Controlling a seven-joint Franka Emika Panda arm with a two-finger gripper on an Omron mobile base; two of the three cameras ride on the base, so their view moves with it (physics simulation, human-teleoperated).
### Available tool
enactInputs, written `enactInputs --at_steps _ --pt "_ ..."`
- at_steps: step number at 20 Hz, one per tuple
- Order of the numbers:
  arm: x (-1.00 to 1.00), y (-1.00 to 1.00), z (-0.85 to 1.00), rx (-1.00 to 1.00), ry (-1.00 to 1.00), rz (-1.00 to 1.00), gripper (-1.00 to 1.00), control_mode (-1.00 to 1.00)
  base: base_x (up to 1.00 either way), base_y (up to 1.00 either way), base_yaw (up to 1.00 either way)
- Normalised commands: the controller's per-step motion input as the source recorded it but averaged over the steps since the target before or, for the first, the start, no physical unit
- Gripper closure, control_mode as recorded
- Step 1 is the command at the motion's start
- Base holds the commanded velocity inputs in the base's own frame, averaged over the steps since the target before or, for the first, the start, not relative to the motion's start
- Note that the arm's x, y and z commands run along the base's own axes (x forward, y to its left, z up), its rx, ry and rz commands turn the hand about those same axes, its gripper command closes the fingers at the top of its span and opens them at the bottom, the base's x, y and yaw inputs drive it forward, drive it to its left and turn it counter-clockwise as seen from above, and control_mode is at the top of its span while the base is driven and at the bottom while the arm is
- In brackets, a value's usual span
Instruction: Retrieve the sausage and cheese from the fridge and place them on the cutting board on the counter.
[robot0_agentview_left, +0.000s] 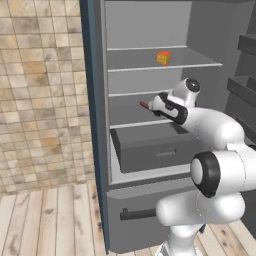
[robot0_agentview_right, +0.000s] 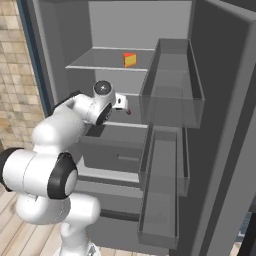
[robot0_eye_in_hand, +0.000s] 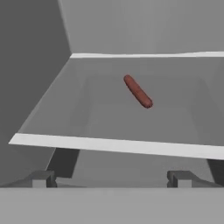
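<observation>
In the hand view the end effector (robot0_eye_in_hand: 111, 177) is seen at the bottom edge, its two fingertips (robot0_eye_in_hand: 43, 177) set wide apart with nothing held between them. Just beyond them, the white front edge of a shelf (robot0_eye_in_hand: 118, 146) is crossed from left to right. On that shelf, above centre of the frame, the sausage (robot0_eye_in_hand: 138, 91) is seen lying flat, angled from upper left to lower right, apart from the fingertips.

In the left base view the arm (robot0_agentview_left: 210, 130) is seen rising from the lower right into the open fridge (robot0_agentview_left: 97, 125), and the sausage (robot0_agentview_left: 144, 105) is glimpsed at centre, just left of the hand. A closed drawer (robot0_agentview_left: 150, 152) is seen below that shelf, and a lower door with a dark bar handle (robot0_agentview_left: 137, 214) near the bottom of the frame.

Farther in and higher, the cheese (robot0_agentview_left: 163, 58) is seen on the upper shelf, above centre. In the right base view the cheese (robot0_agentview_right: 130, 59) is placed near the top centre, with clear door bins (robot0_agentview_right: 172, 85) to its right.
</observation>
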Motion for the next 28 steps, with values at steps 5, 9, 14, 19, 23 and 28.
enactInputs --at_steps 5,9,14,19,23,28 --pt "0.12 0.0 -0.05 0.0 0.09 0.0 -1.0 -1.0 0.0 0.0 0.0" --pt "0.06 0.0 -0.31 0.0 0.03 0.0 -1.0 -1.0 0.0 0.0 0.0" --pt "0.01 0.0 -0.43 0.0 0.0 0.0 -1.0 -1.0 0.0 0.0 0.0" --pt "0.12 -0.02 -0.09 0.0 -0.01 0.01 -1.0 -1.0 0.0 0.0 0.0" --pt "0.17 0.0 0.06 0.0 0.0 0.01 -1.0 -1.0 0.0 0.0 0.0" --pt "0.21 -0.07 0.16 -0.01 0.0 0.0 -1.0 -1.0 0.0 0.0 0.0"
